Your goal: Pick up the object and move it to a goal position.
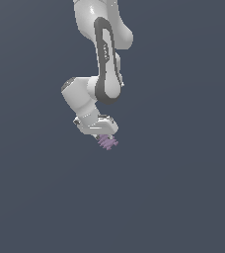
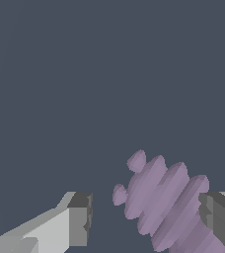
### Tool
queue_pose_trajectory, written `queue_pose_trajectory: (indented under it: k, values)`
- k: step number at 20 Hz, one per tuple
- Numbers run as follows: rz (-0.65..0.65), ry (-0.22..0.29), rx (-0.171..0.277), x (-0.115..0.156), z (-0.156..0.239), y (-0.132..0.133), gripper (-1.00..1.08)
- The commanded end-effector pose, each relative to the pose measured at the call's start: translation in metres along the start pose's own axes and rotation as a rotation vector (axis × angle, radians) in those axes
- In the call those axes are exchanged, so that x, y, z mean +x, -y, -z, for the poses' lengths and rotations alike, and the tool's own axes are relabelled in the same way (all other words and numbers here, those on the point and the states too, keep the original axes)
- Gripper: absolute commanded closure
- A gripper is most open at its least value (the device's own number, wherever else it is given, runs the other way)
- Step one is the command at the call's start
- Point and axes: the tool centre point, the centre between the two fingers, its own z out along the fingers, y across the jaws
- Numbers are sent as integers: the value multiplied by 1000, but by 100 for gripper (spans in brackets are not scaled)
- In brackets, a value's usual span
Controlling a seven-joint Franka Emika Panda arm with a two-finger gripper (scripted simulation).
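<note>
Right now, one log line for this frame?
phase: grasp approach | hand: open, around object | object: pale purple ridged lump, between fingers, nearer one finger | contact: cannot tell | goal: not visible

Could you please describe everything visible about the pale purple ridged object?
The purple object is a small matte lump of stacked, rounded ribs with knobby ends. It lies between the fingers of the open pincer, nearer one pad, with a clear gap to the other. In the exterior view it peeks out beneath the pincer.

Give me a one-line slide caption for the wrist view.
Open claw straddling the ridged pale purple object, one fingertip against it.
</note>
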Motion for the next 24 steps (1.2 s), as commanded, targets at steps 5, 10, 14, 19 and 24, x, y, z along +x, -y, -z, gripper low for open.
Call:
queue_pose_trajectory:
  k: [5,10,14,19,24]
  values:
    - [-101,-58,39,-9,1,-27,-60]
    - [-178,-99,55,-18,2,-49,-60]
    - [-227,-124,60,-25,3,-63,-60]
    - [-271,-144,60,-32,3,-75,-60]
    - [-294,-154,60,-36,4,-81,-60]
